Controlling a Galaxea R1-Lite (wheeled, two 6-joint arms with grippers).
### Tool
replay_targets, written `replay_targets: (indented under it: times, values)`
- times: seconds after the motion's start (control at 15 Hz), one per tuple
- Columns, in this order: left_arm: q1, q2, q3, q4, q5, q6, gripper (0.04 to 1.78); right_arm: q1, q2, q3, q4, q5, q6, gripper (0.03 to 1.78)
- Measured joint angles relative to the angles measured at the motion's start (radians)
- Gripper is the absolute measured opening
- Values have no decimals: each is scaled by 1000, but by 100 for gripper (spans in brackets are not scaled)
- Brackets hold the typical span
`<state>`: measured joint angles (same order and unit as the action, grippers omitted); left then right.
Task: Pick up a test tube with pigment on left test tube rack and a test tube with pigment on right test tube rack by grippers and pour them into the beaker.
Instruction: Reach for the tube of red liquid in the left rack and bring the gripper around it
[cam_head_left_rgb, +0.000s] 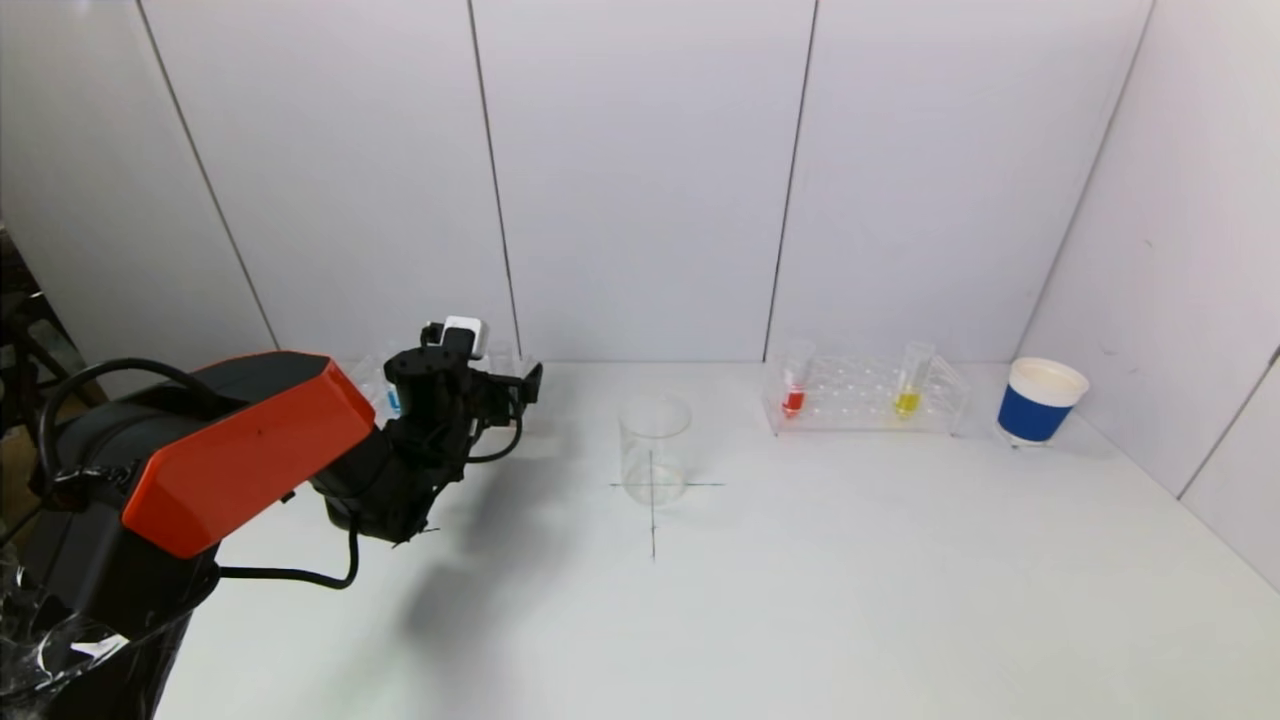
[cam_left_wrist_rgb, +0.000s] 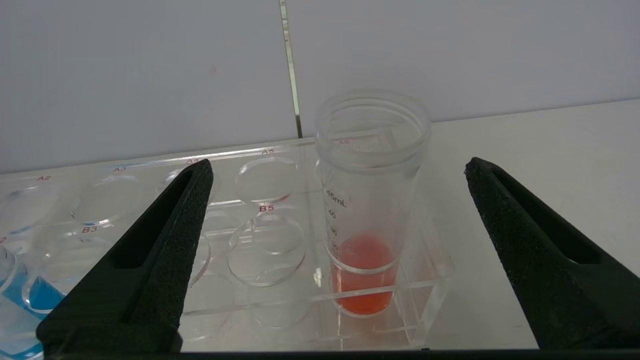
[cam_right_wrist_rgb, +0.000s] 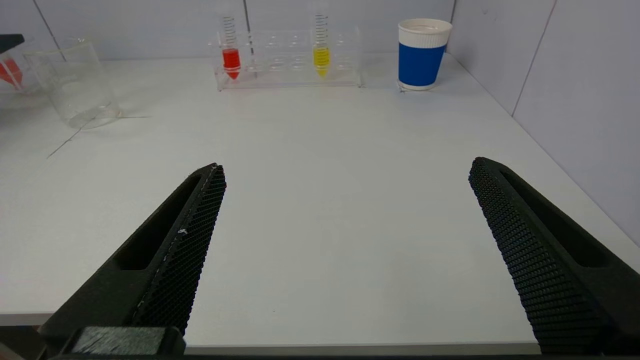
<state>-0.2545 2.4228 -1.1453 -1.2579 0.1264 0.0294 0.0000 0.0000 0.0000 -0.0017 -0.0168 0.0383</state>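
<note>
The left rack (cam_left_wrist_rgb: 270, 250) holds a tube with red pigment (cam_left_wrist_rgb: 367, 270) at its end and a blue tube (cam_left_wrist_rgb: 20, 295). My left gripper (cam_left_wrist_rgb: 337, 165) is open, a finger on each side of the red tube and apart from it. In the head view the left gripper (cam_head_left_rgb: 515, 385) hides most of that rack; the blue tube (cam_head_left_rgb: 393, 400) shows behind it. The empty beaker (cam_head_left_rgb: 654, 450) stands mid-table. The right rack (cam_head_left_rgb: 865, 395) holds a red tube (cam_head_left_rgb: 795, 385) and a yellow tube (cam_head_left_rgb: 910, 385). My right gripper (cam_right_wrist_rgb: 347, 166) is open and empty over the table's front edge.
A blue and white paper cup (cam_head_left_rgb: 1040, 400) stands to the right of the right rack, near the side wall. A black cross (cam_head_left_rgb: 652, 520) is drawn on the table under the beaker. White walls close the back and right.
</note>
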Motion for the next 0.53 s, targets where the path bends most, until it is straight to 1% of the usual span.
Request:
replay_targets:
  times: [0.53]
  values:
    - [-3,0,3,-8,0,0,176,0,0,0,0,0,0,177]
